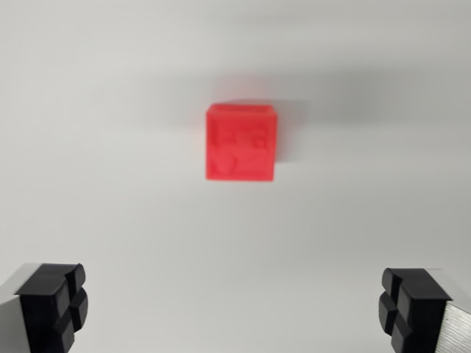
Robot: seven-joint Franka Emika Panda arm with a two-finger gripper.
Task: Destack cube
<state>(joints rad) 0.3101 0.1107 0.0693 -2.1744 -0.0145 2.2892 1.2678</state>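
A red cube [241, 143] sits on a white surface in the upper middle of the wrist view, seen from above and slightly blurred. Raised shapes mark its facing side. Whether another cube lies beneath it cannot be told from this angle. My gripper [234, 309] is open, its two black fingertips [55, 300] at the bottom corners of the view, far apart. The cube lies beyond the fingertips, roughly centred between them, with nothing held.
The white surface [110, 184] fills the whole view. A faint shadow falls above and beside the cube.
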